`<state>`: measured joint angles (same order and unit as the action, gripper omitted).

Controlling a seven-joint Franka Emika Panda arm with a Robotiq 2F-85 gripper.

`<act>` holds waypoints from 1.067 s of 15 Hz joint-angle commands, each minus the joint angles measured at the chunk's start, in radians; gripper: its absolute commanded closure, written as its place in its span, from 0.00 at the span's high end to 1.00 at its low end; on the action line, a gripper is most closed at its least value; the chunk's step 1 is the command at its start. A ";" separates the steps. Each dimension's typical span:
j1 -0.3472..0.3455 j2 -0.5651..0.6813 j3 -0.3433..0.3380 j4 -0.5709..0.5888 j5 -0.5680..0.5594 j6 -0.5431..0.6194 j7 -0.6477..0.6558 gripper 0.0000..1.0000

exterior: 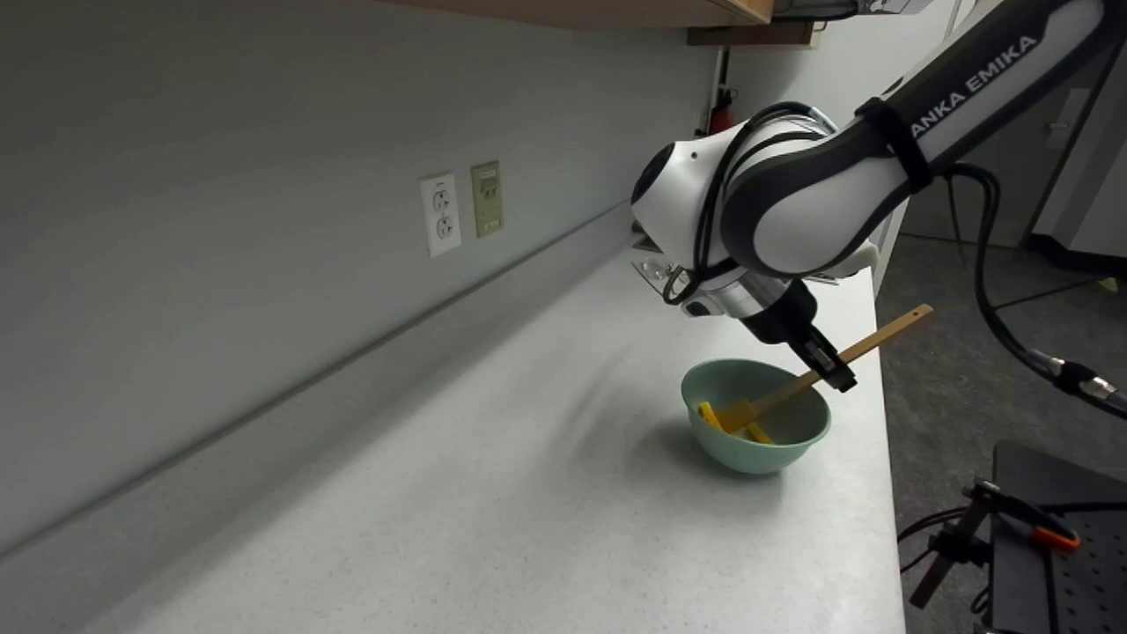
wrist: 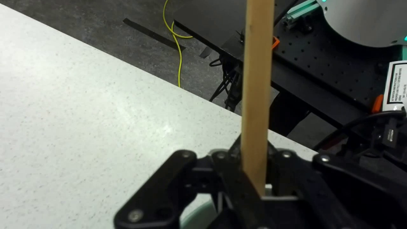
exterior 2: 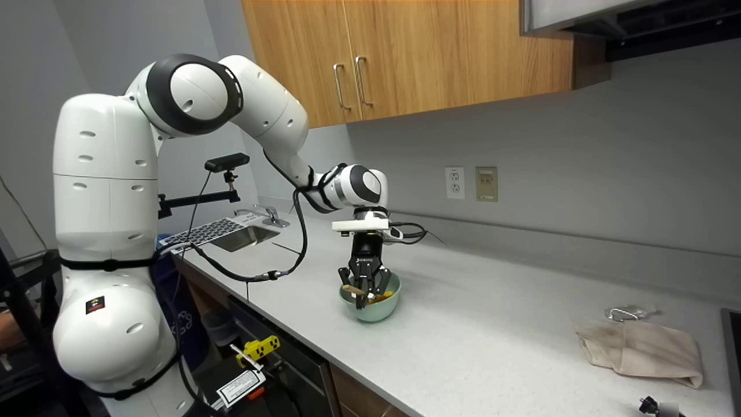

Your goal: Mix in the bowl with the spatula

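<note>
The pale teal-green bowl (exterior: 757,456) stands upright on the counter near its front edge. It also shows in an exterior view (exterior 2: 376,314), and part of its rim shows in the wrist view (wrist: 199,215). The spatula (exterior: 887,331) leans in the bowl, its yellow-orange head low inside and its wooden handle sticking out over the rim. Its handle rises through the wrist view (wrist: 258,79). My gripper (exterior: 842,377) is shut on the handle just above the bowl's rim; it also shows in the wrist view (wrist: 254,151). Yellow pieces (exterior: 759,433) lie in the bowl by the head.
The white counter (exterior: 493,493) runs along a grey wall with outlets (exterior: 442,214). Wooden cabinets (exterior 2: 440,52) hang above. A sink (exterior 2: 246,238) lies at the far end. A beige cloth (exterior 2: 642,352) and a clear object (exterior 2: 626,313) lie at the opposite end. A black table (exterior: 1083,546) stands beside the counter.
</note>
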<state>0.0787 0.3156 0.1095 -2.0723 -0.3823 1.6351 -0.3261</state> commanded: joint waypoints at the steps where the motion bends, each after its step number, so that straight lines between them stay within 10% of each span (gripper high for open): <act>1: -0.007 -0.042 0.001 -0.010 0.014 0.018 -0.012 0.02; 16: 0.001 -0.236 -0.002 -0.109 0.011 -0.010 -0.019 0.02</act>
<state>0.0787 0.1355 0.1101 -2.1317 -0.3620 1.6345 -0.3325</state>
